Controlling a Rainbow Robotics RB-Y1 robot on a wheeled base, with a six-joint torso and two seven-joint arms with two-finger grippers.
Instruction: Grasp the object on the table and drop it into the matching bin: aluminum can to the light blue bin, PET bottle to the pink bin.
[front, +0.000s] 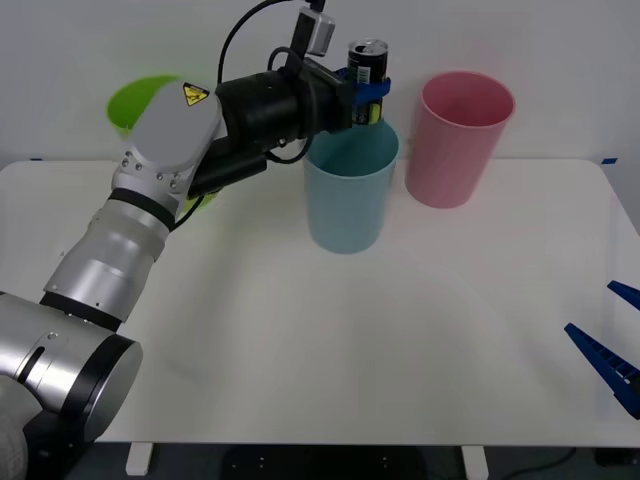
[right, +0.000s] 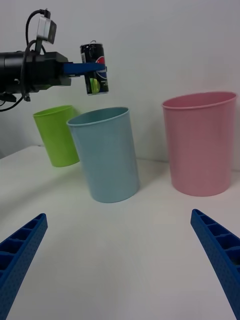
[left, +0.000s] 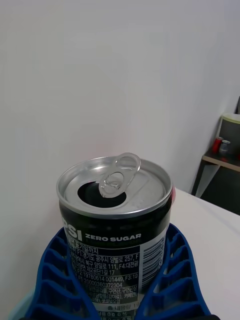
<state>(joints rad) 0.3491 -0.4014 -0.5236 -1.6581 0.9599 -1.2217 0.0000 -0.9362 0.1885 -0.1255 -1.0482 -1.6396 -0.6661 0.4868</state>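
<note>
Left gripper (front: 368, 92) clamps upright can (front: 366, 72) above blue bin (front: 349, 200); right gripper (right: 120, 260) spread wide, well above table, well off from bin.

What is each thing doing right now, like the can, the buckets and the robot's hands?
aluminum can: opened, upright, held above the light blue bin.
left gripper: shut on the can.
right gripper: open, well above the table.
light blue bin: upright, open-topped.
pink bin: upright, open-topped.
lime green bin: upright behind.
</note>
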